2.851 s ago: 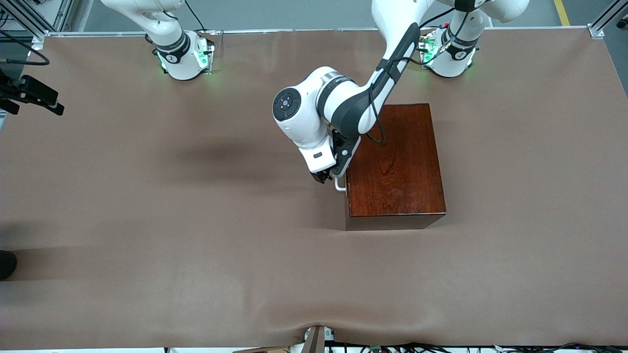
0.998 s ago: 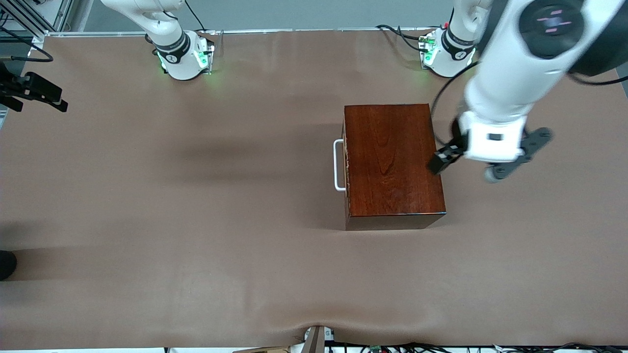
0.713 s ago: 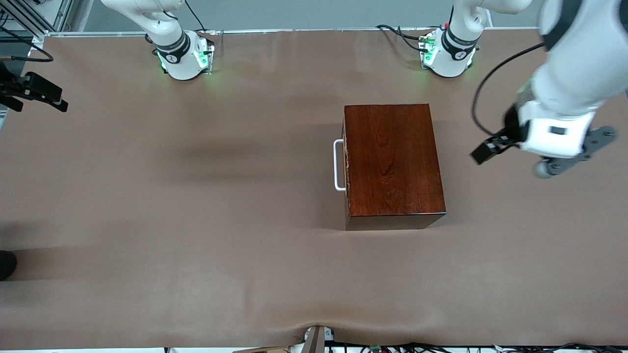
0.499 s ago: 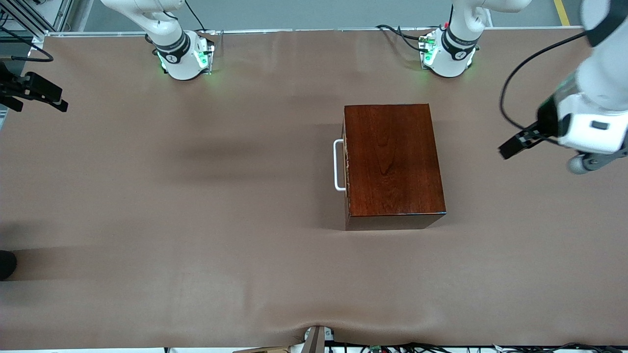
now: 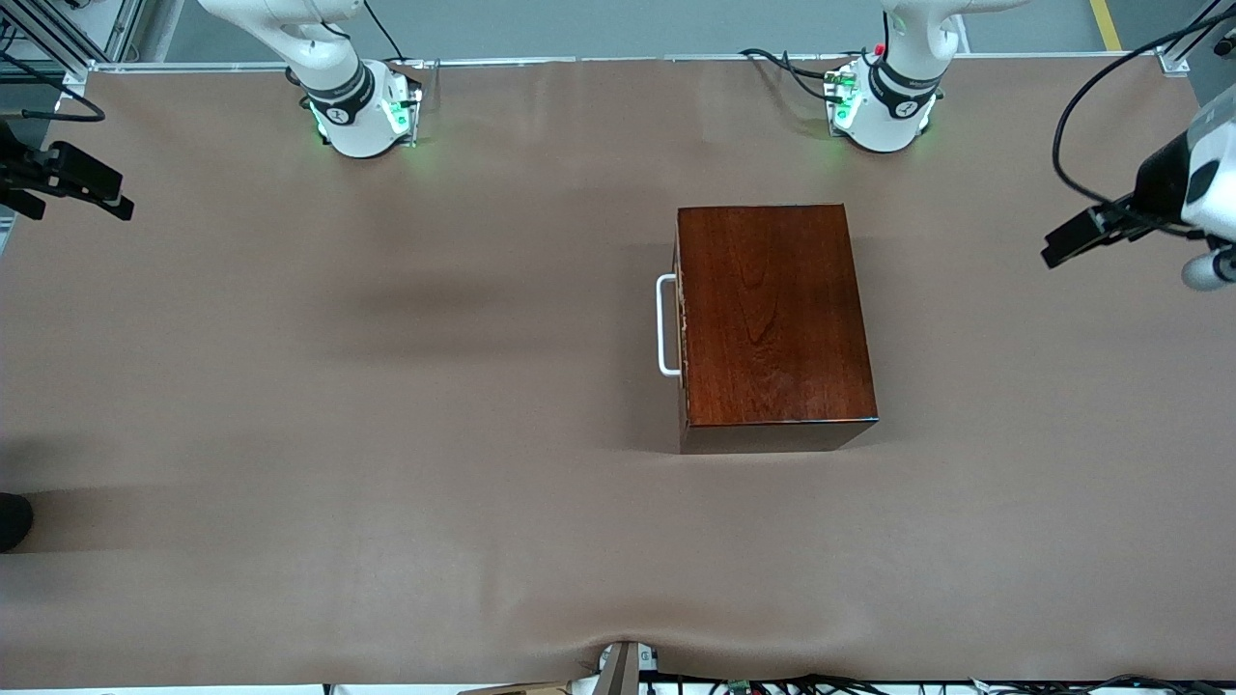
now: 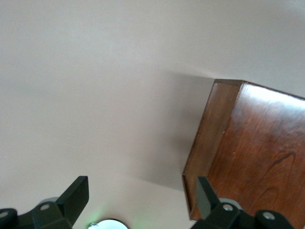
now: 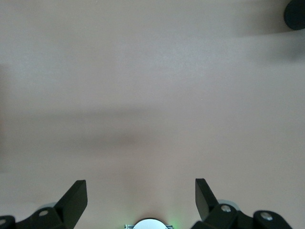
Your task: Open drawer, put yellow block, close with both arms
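Note:
The dark reddish-brown box point(image 5: 772, 319) stands mid-table, toward the left arm's end. The drawer is pushed in; only its white handle point(image 5: 665, 325) shows, on the side facing the right arm's end. The yellow block is out of view. My left gripper point(image 5: 1062, 246) is open and empty, up in the air over the left arm's end of the table, apart from the box. In the left wrist view point(image 6: 141, 193) the box point(image 6: 252, 152) lies to the right of it. My right gripper point(image 7: 140, 191) is open and empty, waiting high over the right arm's end of the table.
Brown cloth point(image 5: 386, 434) covers the whole table. The two green-lit bases point(image 5: 362, 111) point(image 5: 884, 101) stand along the edge farthest from the front camera. A dark round thing point(image 5: 12, 521) sits at the cloth's edge at the right arm's end.
My left gripper left the drawer handle, swung across over the box and on to the left arm's end of the table. The drawer stayed shut. The right arm barely moved.

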